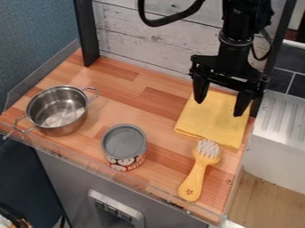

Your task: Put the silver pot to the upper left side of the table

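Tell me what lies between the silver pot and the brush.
In the camera view, a can stands between the silver pot and the brush.

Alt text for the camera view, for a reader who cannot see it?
A silver two-handled pot sits at image left on a wooden tabletop; an open black gripper hangs over a yellow cloth at image right. Lower down are a can and a yellow brush.
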Robot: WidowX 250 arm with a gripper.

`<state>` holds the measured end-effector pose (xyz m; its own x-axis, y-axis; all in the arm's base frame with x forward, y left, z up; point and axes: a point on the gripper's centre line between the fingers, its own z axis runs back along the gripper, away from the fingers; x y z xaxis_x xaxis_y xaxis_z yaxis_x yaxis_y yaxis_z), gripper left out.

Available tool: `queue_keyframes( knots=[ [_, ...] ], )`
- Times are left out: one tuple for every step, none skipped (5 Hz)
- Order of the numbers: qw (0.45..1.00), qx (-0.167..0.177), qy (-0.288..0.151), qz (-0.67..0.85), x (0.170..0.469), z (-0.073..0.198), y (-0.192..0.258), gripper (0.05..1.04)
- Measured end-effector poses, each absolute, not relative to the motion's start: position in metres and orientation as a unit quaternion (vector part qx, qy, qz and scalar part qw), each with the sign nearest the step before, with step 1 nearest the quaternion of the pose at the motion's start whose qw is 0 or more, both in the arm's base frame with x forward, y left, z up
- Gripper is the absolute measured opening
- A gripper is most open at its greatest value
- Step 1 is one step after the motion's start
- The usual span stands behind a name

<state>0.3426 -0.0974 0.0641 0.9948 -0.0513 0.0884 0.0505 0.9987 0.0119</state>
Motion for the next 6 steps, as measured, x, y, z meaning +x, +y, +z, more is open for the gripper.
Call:
queue_keyframes(
  knots=[
    [0.999, 0.006, -0.023, -0.026, 0.337, 0.05, -0.097, 1.0],
    [1.0, -0.003, 0.005, 0.014, 0.322, 0.033, -0.066, 1.0],
    [0.999, 0.001, -0.003, 0.037, 0.307, 0.043, -0.027, 1.0],
    [0.998, 0.018, -0.02, 0.055, 0.284, 0.048, 0.016, 1.0],
    [0.996, 0.026, -0.02, 0.078, 0.274, 0.043, 0.039, 1.0],
    [0.993, 0.032, -0.013, 0.113, 0.27, 0.04, 0.067, 1.0]
  ],
)
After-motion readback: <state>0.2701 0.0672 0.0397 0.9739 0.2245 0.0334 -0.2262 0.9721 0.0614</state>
